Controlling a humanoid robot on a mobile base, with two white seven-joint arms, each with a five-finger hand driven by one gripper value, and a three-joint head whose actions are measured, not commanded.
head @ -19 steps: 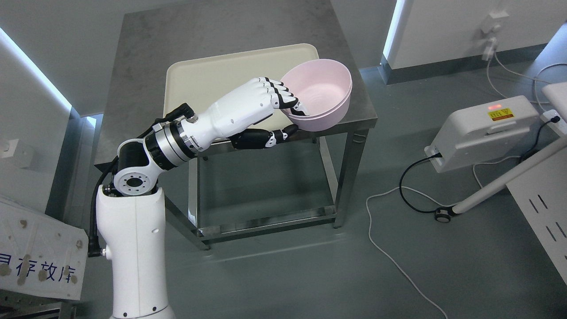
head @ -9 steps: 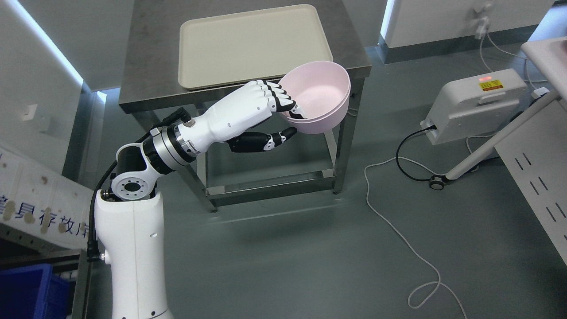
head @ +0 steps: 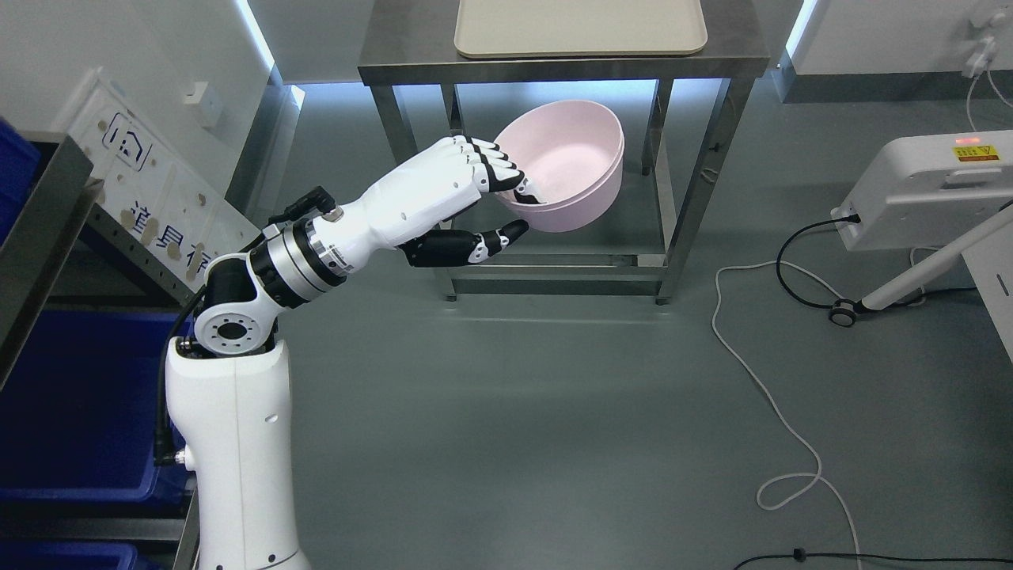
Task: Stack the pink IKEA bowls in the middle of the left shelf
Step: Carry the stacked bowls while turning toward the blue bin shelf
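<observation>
- Head view: pink bowl [head: 568,165] held up in the air, tilted with its mouth turned toward the camera, clear of any surface.
- Shows as two nested rims, one just inside the other, so apparently a stack of two bowls gripped together.
- Gripped at the near-left rim by the left hand [head: 467,190], arm reaching in from the lower left.
- Fingers [head: 497,166] hooked over the rim, dark tips pressed against the inner wall of the bowl.
- Thumb [head: 497,240] stretched out beneath, tip at the lower outer wall near the base; whether actually touching cannot be told.
- Rim thus pinched between fingers above and inside, thumb below and outside.
- Seen in front of the open space under a steel table [head: 562,67], between its legs and below its top.
- On the tabletop, a cream tray [head: 578,32], cut off by the upper edge.
- To the left, a metal shelf [head: 47,206] with blue bins [head: 79,404], well apart from the bowl.
- Leaning beside the shelf, a white sign [head: 158,206] with blue characters.
- To the right, a white device [head: 926,182] with a red light, and a white cable [head: 760,380] trailing over the grey floor [head: 514,412].
- Right hand nowhere in the picture.
</observation>
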